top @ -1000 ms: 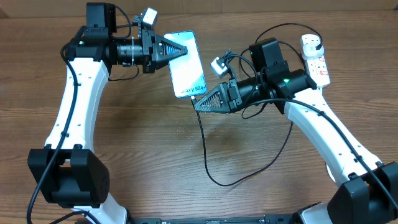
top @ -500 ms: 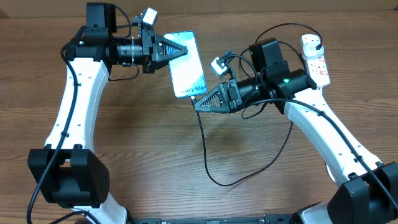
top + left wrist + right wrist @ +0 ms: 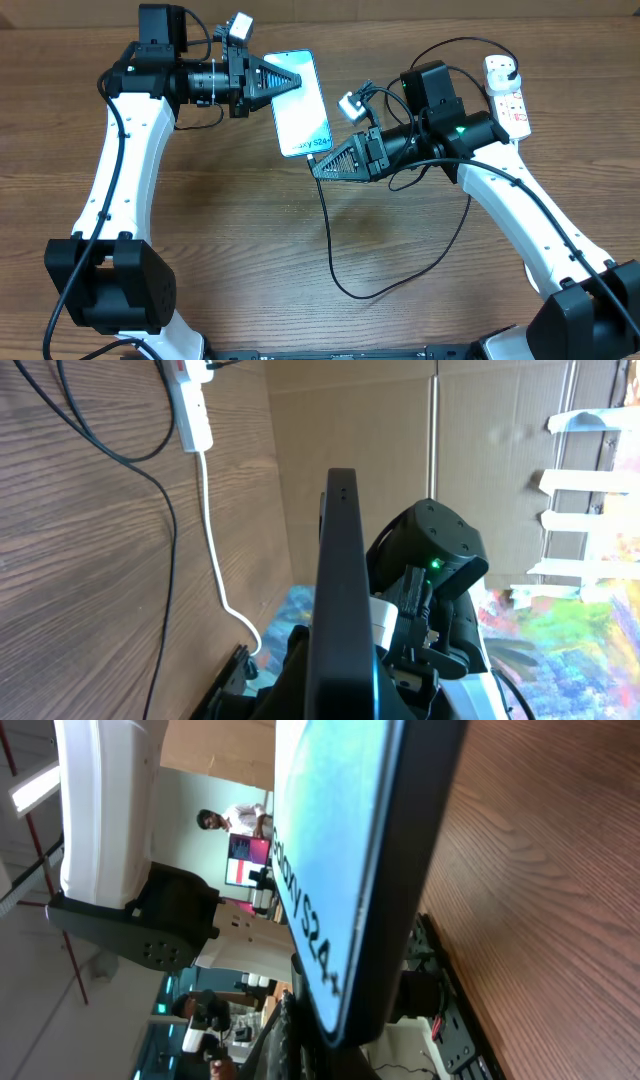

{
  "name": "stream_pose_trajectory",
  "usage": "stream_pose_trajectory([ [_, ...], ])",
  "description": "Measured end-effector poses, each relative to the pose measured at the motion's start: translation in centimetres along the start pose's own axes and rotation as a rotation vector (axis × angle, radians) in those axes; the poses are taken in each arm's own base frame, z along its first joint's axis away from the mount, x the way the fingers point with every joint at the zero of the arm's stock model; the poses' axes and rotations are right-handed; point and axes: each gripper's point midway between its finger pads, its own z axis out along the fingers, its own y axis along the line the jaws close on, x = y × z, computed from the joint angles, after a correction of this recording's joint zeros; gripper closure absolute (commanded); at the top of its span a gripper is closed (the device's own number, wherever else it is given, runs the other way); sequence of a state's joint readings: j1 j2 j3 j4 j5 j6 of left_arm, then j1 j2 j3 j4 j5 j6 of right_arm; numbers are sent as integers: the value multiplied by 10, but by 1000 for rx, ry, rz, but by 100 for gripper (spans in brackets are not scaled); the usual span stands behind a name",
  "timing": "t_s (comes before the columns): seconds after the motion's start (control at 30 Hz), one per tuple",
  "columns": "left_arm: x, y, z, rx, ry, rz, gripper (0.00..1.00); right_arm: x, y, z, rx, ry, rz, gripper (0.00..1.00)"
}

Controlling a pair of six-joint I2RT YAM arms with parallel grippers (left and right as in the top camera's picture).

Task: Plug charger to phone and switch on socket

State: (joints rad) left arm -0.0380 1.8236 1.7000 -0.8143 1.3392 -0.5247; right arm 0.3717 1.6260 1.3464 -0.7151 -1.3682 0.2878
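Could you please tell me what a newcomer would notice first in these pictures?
The bright blue phone stands out at top centre, gripped at its upper end by the left gripper. Just below its bottom edge, the right gripper holds the black charger, whose cable loops down across the wooden table. The white socket lies at the far right.

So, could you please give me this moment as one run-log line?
left pincer: shut on phone | right pincer: shut on charger, by phone's bottom edge | socket: untouched
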Motion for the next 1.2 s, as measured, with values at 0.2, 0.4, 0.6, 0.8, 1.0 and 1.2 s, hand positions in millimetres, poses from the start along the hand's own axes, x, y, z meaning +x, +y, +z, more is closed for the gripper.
stream_pose_trajectory([
  [0.2, 1, -2, 0, 10, 6, 0, 96, 1, 1, 0, -8, 3, 1, 96],
  [0.4, 1, -2, 0, 13, 7, 0, 96, 1, 2, 0, -11, 4, 0, 96],
  [0.6, 1, -2, 0, 13, 7, 0, 96, 1, 2, 0, -11, 4, 1, 96],
  [0.8, 1, -2, 0, 13, 7, 0, 96, 1, 2, 0, -11, 4, -1, 96],
  [1.0, 1, -2, 0, 13, 7, 1, 96, 0, 2, 0, -12, 3, -7, 96],
  [1.2, 1, -2, 0, 13, 7, 3, 96, -2, 4, 0, -16, 2, -14, 96],
])
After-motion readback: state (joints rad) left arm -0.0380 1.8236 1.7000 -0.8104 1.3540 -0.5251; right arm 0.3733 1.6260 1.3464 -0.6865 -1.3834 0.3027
